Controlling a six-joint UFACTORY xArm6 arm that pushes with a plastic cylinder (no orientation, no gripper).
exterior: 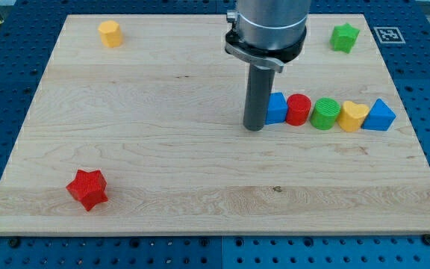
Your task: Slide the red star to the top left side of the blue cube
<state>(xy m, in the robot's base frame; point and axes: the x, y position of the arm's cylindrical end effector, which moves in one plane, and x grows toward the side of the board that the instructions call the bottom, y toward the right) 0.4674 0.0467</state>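
The red star (87, 188) lies near the view's bottom left of the wooden board. The blue cube (277, 108) sits right of centre, at the left end of a row of blocks. My tip (254, 127) rests on the board right against the blue cube's left side, far to the right of the red star and above it in the view.
The row runs rightward from the blue cube: a red cylinder (298, 110), a green cylinder (325, 114), a yellow heart-shaped block (352, 116), a blue triangular block (380, 116). A yellow block (110, 33) sits top left, a green star (344, 36) top right. The board's edge (215, 235) borders a blue pegboard.
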